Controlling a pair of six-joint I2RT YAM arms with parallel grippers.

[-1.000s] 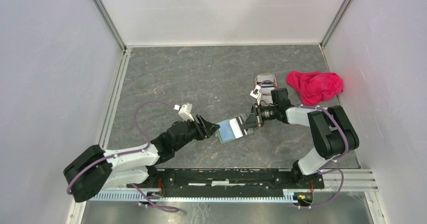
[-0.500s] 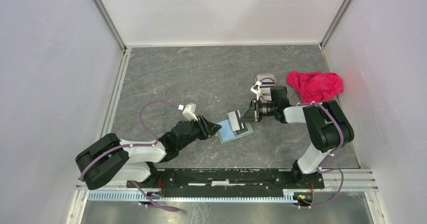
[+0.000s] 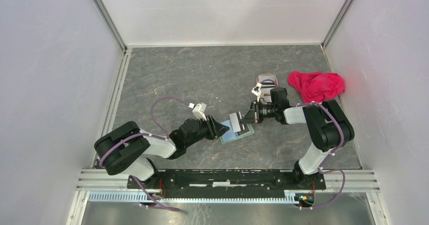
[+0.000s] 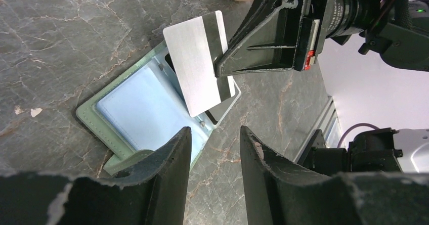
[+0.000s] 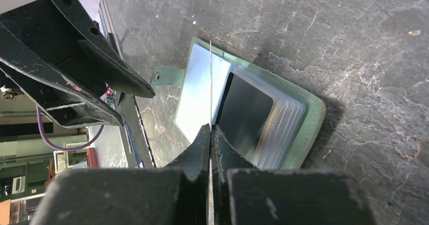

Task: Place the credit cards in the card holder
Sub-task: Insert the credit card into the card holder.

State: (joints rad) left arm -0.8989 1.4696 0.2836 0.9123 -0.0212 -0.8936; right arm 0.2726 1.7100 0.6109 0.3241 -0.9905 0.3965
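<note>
- The card holder lies open on the table, between the two grippers
- The right gripper is clenched on a silvery striped card, held tilted over the open holder
- A dark grey card sits in one pocket
- The left gripper is released, fingers parted and holding nothing, beside the holder's snap tab

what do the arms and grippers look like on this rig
The left arm and right arm have white links between bulky black joints, each with a purple cable looping alongside. The left gripper and right gripper have black wedge-shaped fingers, scuffed pale at the edges. A small white block sits at the left wrist.
</note>
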